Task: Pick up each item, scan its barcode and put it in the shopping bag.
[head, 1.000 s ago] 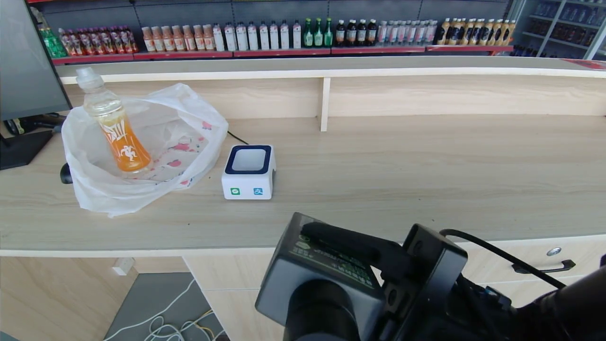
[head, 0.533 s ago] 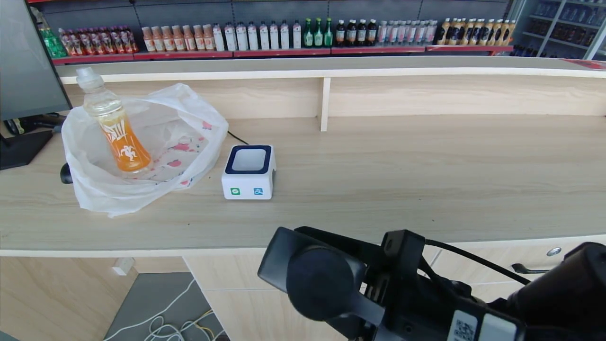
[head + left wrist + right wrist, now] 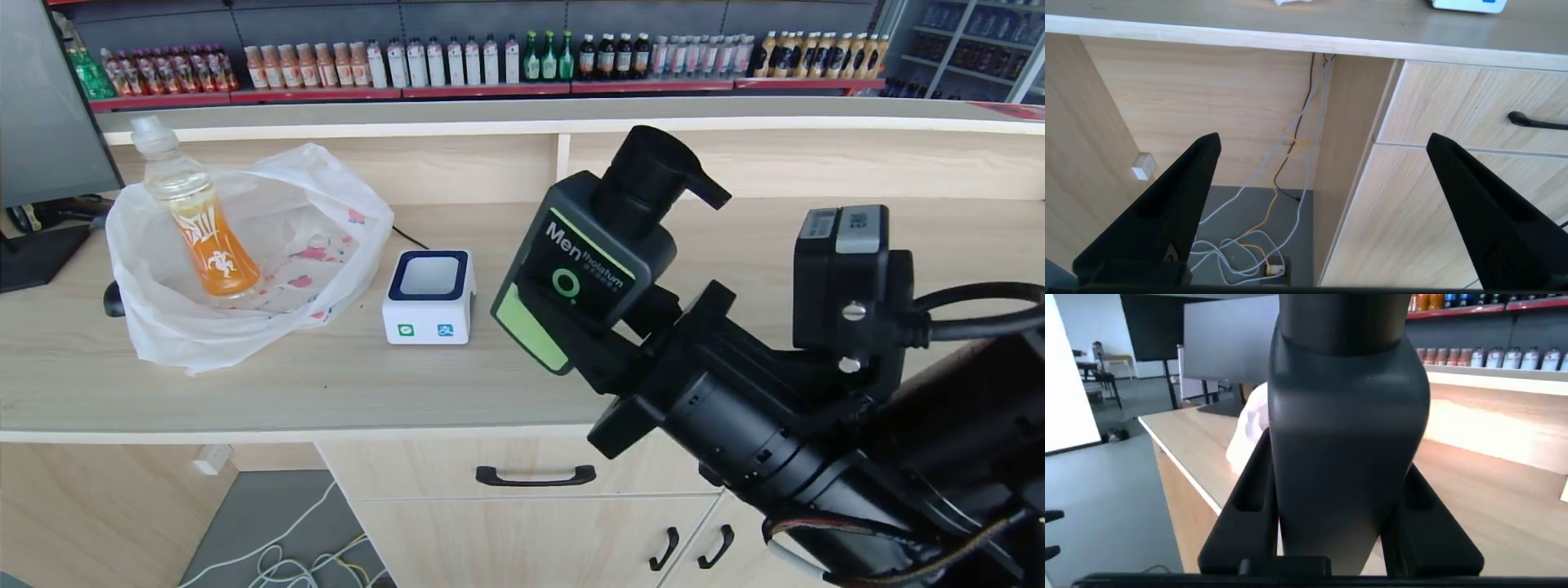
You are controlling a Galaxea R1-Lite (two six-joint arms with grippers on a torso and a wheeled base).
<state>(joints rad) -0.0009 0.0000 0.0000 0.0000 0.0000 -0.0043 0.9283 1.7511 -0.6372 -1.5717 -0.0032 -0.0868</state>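
My right gripper (image 3: 633,339) is shut on a dark grey pump bottle (image 3: 589,260) with a green label. It holds the bottle tilted in the air over the counter's front edge, to the right of the white scanner (image 3: 429,296) with the dark blue rim. In the right wrist view the bottle (image 3: 1343,416) stands between the fingers (image 3: 1245,506). A white plastic shopping bag (image 3: 326,220) lies open at the counter's left, and an orange drink bottle (image 3: 198,216) stands in it. My left gripper (image 3: 1323,212) is open above counter height, facing the cabinet front.
A dark monitor (image 3: 45,98) stands at the far left behind the bag. A raised ledge with an upright divider (image 3: 559,175) runs along the counter's back. Drawers with black handles (image 3: 535,475) sit under the counter. Cables (image 3: 1266,237) lie on the floor.
My right arm has moved a little at about the same height, turning the pump bottle so that its label faces the head camera. The bag, drink bottle and scanner have not moved.
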